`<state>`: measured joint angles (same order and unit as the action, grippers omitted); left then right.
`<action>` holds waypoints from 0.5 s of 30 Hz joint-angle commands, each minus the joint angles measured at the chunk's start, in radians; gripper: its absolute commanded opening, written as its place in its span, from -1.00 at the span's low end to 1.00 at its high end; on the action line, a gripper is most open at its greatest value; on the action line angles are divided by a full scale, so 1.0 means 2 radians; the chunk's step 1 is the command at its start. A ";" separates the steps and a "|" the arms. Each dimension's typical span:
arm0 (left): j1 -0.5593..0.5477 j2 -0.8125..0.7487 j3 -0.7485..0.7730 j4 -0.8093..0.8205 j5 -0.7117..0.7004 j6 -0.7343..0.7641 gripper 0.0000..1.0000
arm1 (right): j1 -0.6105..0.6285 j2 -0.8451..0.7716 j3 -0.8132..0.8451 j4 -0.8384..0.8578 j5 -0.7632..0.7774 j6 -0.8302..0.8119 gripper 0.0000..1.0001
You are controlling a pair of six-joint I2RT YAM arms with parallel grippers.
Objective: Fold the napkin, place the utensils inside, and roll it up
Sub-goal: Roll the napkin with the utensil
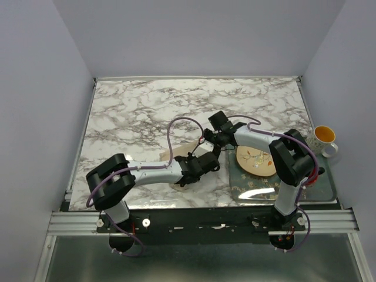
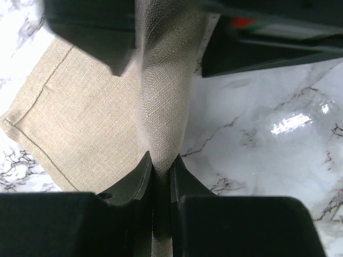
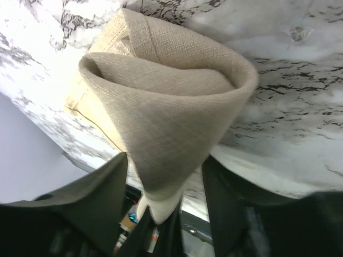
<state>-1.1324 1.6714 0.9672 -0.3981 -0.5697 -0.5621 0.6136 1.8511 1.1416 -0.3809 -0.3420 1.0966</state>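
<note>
Marble bench [image 1: 129, 111], lavender walls: napkin [image 2: 86, 123] mid-fold, nothing rolled yet.
Your left tool [image 2: 161, 171] pinches the napkin's raised fold at mid-bench; your right tool [image 3: 163, 160] stands wide around it. No utensil shows in the cloth; it is perhaps on the plate [image 1: 238, 161], too small to tell.

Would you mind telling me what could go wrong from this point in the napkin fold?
1. The right gripper stands open around the looped fold of the napkin, so the loop may spring flat.
2. The left gripper pinches only a narrow ridge of cloth; a pull might slip it free or drag the napkin.
3. Both grippers crowd together near the plate, so they could collide.
</note>
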 commanded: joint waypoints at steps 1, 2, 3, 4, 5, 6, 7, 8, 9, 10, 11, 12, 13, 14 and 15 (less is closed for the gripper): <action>0.033 -0.062 -0.038 0.033 0.058 -0.019 -1.00 | -0.007 -0.021 -0.002 0.016 -0.002 -0.040 0.47; 0.038 -0.068 -0.044 0.038 0.063 -0.023 -1.00 | -0.008 -0.024 -0.005 0.020 -0.003 -0.044 0.53; 0.042 -0.081 -0.051 0.043 0.080 -0.024 -1.00 | -0.011 -0.027 -0.010 0.025 -0.006 -0.050 0.56; 0.053 -0.086 -0.064 0.050 0.088 -0.026 -1.00 | -0.013 -0.027 -0.009 0.031 -0.009 -0.055 0.58; 0.056 -0.092 -0.070 0.063 0.095 -0.030 -1.00 | -0.014 -0.027 -0.007 0.031 -0.011 -0.060 0.60; 0.061 -0.100 -0.076 0.069 0.107 -0.032 -1.00 | -0.015 -0.027 -0.004 0.032 -0.011 -0.075 0.61; 0.068 -0.104 -0.085 0.078 0.111 -0.033 -1.00 | -0.015 -0.027 0.005 0.030 -0.012 -0.084 0.62; 0.070 -0.108 -0.091 0.084 0.115 -0.033 -1.00 | -0.015 -0.027 0.008 0.030 -0.009 -0.093 0.63; 0.072 -0.114 -0.095 0.087 0.118 -0.036 -1.00 | -0.015 -0.029 0.011 0.029 -0.007 -0.110 0.64; 0.075 -0.116 -0.102 0.092 0.129 -0.036 -1.00 | -0.015 -0.030 0.018 0.029 -0.007 -0.120 0.65; 0.081 -0.118 -0.105 0.096 0.134 -0.039 -1.00 | -0.015 -0.031 0.022 0.023 0.001 -0.131 0.65; 0.084 -0.122 -0.109 0.099 0.138 -0.044 -1.00 | -0.014 -0.032 0.023 0.020 0.004 -0.141 0.65; 0.088 -0.125 -0.117 0.106 0.147 -0.047 -1.00 | -0.015 -0.030 0.024 0.020 0.004 -0.146 0.66; 0.093 -0.128 -0.122 0.109 0.152 -0.051 -1.00 | -0.015 -0.027 0.030 0.019 -0.002 -0.153 0.67; 0.094 -0.132 -0.125 0.112 0.156 -0.054 -1.00 | -0.015 -0.025 0.032 0.016 -0.004 -0.159 0.67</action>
<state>-0.9680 1.4521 0.7502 -0.2440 -0.3351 -0.6247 0.5869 1.8210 1.1591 -0.3382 -0.3527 0.8871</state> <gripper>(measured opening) 0.196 0.828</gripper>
